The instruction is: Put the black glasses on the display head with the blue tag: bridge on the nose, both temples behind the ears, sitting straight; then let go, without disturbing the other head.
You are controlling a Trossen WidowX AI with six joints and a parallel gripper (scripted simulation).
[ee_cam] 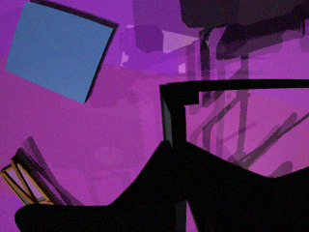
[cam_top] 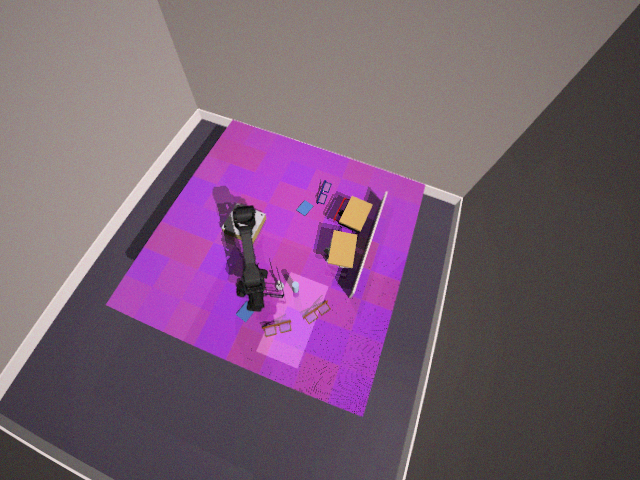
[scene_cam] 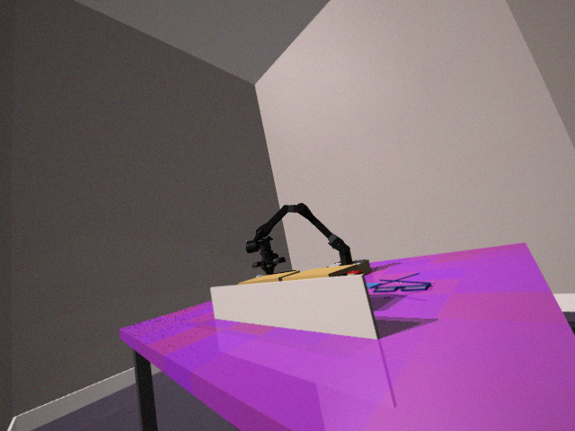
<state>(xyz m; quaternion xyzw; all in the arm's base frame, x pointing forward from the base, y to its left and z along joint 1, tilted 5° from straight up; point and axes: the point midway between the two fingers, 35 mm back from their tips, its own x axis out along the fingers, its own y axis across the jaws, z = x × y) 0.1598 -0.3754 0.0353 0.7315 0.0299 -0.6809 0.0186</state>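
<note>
The fingers [cam_top: 256, 290] [scene_cam: 269, 270] are closed on the black glasses [cam_top: 277, 296] [ee_cam: 241, 84], above the bench [cam_top: 191, 242] [scene_cam: 491, 287] [ee_cam: 116, 126]. In the top view, the nearer yellow-topped display head [cam_top: 342, 249] [scene_cam: 265, 279] stands at two o'clock from the glasses; a blue square [cam_top: 244, 312] [ee_cam: 60, 52] lies at seven from the fingers.

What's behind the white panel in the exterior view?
Over the white panel show two yellow tops, a bit of red and the black arm. The panel hides whatever is below the tops, including any tag or face there.
</note>
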